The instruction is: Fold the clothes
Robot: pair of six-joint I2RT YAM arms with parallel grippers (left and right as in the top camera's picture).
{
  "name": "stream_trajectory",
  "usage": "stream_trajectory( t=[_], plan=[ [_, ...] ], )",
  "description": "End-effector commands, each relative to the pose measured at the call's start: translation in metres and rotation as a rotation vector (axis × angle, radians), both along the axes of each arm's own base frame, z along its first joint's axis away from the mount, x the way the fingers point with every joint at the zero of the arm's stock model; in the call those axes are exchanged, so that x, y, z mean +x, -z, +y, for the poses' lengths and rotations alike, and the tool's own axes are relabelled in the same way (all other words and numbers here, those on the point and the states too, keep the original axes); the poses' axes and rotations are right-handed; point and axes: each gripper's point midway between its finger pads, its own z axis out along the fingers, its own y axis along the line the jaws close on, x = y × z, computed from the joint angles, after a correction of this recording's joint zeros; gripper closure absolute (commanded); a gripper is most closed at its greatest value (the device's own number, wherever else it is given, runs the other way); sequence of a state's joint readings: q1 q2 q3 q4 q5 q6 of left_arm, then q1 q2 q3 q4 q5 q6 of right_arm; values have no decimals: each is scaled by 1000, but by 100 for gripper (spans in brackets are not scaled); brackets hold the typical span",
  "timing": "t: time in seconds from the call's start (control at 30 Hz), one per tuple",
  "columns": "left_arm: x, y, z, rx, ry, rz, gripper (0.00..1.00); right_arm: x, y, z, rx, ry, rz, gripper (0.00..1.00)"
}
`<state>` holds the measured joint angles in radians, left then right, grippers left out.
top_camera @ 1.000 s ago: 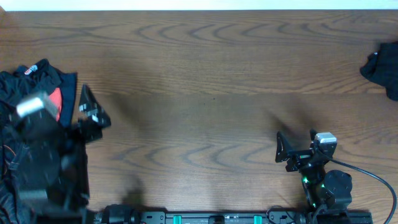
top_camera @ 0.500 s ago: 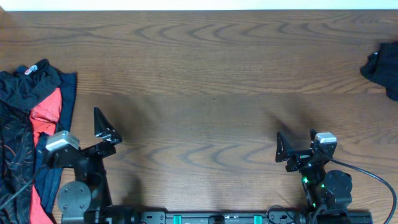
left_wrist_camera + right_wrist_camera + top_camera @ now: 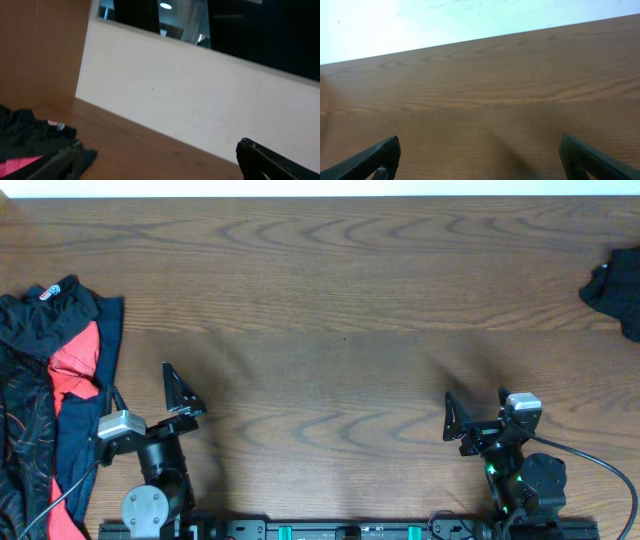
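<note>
The clothes lie in two places in the overhead view. A crumpled pile (image 3: 45,370) of black, red and navy fabric sits at the table's left edge, and a small black garment (image 3: 615,288) lies at the far right edge. My left gripper (image 3: 147,396) stands open just right of the pile, near the front edge, holding nothing. The left wrist view shows the pile (image 3: 35,150) at lower left and one dark finger (image 3: 272,161) at lower right. Open and empty, my right gripper (image 3: 478,410) rests at the front right, with only bare wood between its fingertips (image 3: 375,157).
The wooden table (image 3: 330,310) stretches between the two heaps. A white wall (image 3: 190,100) runs along its far edge. The arm bases and a cable (image 3: 590,460) sit along the front edge.
My left arm has drawn back off the clothes pile toward the front edge and to the right, uncovering the pile. Its gripper stayed open. The right arm has not moved.
</note>
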<state>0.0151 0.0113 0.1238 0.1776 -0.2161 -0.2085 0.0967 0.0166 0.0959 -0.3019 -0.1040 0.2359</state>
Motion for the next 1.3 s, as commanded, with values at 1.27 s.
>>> stream_trajectory(
  t=[1.27],
  plan=[
    [20, 71, -50, 340, 256, 219, 2, -1, 0, 5, -12, -22, -9, 1]
  ],
)
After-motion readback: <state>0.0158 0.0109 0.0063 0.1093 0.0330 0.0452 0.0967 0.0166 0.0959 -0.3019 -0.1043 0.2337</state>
